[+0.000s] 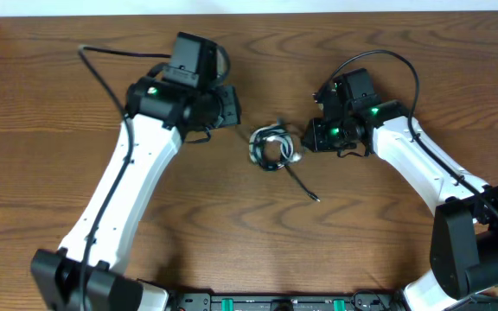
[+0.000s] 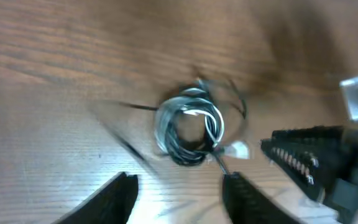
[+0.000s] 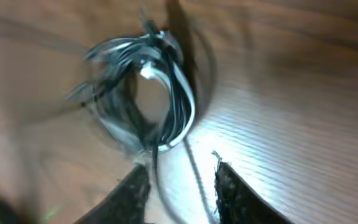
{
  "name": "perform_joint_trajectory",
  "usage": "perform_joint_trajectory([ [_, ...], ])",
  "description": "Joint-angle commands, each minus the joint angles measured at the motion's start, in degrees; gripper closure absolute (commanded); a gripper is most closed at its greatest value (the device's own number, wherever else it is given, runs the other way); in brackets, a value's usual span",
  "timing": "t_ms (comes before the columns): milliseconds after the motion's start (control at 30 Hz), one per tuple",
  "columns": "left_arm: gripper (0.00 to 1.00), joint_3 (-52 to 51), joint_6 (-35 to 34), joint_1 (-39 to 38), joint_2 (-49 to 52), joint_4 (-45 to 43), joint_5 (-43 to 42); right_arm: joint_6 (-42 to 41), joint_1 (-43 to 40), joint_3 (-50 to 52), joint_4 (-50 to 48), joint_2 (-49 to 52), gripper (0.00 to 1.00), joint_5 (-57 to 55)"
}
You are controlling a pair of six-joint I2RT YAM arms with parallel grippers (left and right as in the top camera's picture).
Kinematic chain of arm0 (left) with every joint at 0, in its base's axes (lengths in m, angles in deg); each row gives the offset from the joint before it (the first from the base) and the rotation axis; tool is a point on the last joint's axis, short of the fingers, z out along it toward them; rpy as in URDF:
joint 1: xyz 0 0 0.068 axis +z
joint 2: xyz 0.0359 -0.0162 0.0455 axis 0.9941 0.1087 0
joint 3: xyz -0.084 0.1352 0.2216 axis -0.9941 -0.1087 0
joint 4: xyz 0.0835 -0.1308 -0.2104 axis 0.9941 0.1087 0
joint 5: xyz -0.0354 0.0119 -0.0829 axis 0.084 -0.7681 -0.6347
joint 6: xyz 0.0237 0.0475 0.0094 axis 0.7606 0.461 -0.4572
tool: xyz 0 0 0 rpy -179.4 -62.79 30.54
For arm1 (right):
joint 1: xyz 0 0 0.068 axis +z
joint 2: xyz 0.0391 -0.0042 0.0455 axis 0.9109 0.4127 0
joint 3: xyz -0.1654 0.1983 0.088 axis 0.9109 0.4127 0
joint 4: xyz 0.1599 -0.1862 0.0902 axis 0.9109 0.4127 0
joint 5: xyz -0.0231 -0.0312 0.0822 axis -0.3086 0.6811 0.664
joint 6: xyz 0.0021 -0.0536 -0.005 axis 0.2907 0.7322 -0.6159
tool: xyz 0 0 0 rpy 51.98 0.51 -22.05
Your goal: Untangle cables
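Resting on the wooden table (image 1: 361, 52), black and white cables (image 1: 272, 147) lie coiled. Left gripper (image 2: 179, 180), spread, hangs just left of them; right gripper (image 3: 180, 167), spread, just right, straddling one loose strand.

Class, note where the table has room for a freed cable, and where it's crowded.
Free: wooden table in front of the coiled black-and-white cable bundle, between the white arms. Crowded: around the bundle, flanked by left hand and right hand.
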Motion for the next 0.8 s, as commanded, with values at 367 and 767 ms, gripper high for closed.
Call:
perform_joint_trajectory([
  [367, 0.3, 0.15, 2.86, -3.61, 6.95, 1.2, 0.79, -3.74, -4.28, -1.77, -0.48, 0.13, 0.41, 4.02],
  [767, 0.4, -6.54, 5.11, -9.75, 9.44, -3.85, 1.27, -4.07, -13.99, -1.75, 0.02, 0.15, 0.36, 2.49],
])
